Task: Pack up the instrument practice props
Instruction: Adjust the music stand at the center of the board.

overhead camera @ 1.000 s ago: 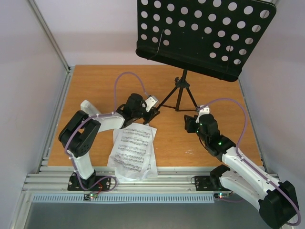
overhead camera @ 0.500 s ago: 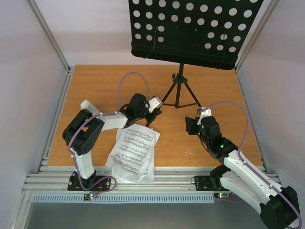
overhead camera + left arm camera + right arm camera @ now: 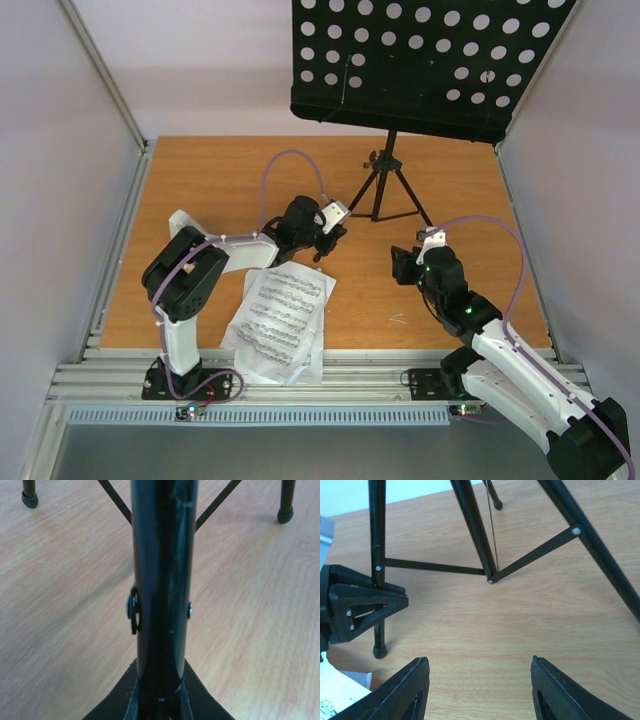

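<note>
On the table (image 3: 200,200), one music stand (image 3: 420,60), one sheet-music pile (image 3: 280,315)

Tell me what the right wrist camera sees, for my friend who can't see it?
The open right gripper hovers over a wooden table, facing the black legs of the stand. At left, the left gripper is closed on one leg, and a corner of the sheets peeks in at bottom left.

Wooden bench (image 3: 200,190) with orange-brown grain, enclosed by plain white walls (image 3: 60,180) along its left, far and right edges. Ribbed aluminium rails (image 3: 340,372) border the near edge. Lighting is even and diffuse, and shadows on the bench are soft.
</note>
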Robot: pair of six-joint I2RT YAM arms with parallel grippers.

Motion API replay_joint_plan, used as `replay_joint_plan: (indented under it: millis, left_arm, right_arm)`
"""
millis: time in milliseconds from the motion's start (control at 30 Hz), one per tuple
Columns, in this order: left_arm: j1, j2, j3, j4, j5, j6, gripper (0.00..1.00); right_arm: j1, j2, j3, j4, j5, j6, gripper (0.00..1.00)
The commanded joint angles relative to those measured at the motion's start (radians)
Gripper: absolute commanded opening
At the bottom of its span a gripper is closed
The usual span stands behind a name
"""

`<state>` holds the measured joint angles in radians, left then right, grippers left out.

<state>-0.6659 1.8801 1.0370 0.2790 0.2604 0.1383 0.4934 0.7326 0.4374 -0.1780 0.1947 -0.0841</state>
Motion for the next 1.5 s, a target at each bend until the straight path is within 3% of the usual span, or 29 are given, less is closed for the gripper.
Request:
replay_joint_plan:
  millis: [0, 333, 800, 1167, 1267, 1467]
  left_arm:
    - [-0.025, 0.048, 0.096, 0.097, -0.112, -0.112, 0.00]
    - [-0.145, 0.060, 0.140, 0.074, -0.389, -0.214, 0.00]
    - [-0.368, 0.046, 0.190, -0.110, -0.732, -0.515, 0.01]
    - [-0.509, 0.014, 0.125, -0.172, -0.795, -0.702, 0.02]
    - [-0.532, 0.003, 0.109, -0.174, -0.781, -0.706, 0.08]
    - [-0.543, -0.096, 0.028, -0.127, -0.757, -0.698, 0.54]
  right_arm:
    - [-0.005, -0.024, -0.012, -0.014, 0.022, 0.021, 0.57]
    - [-0.004, -0.084, -0.015, -0.059, 0.027, 0.021, 0.57]
    - [-0.005, -0.161, 0.009, -0.087, 0.053, 0.009, 0.58]
    - [-0.075, -0.047, 0.106, 0.111, -0.056, -0.035, 0.61]
    - [-0.108, -0.029, 0.134, 0.172, -0.108, -0.077, 0.61]
    - [-0.203, 0.062, 0.176, 0.413, -0.307, -0.129, 0.67]
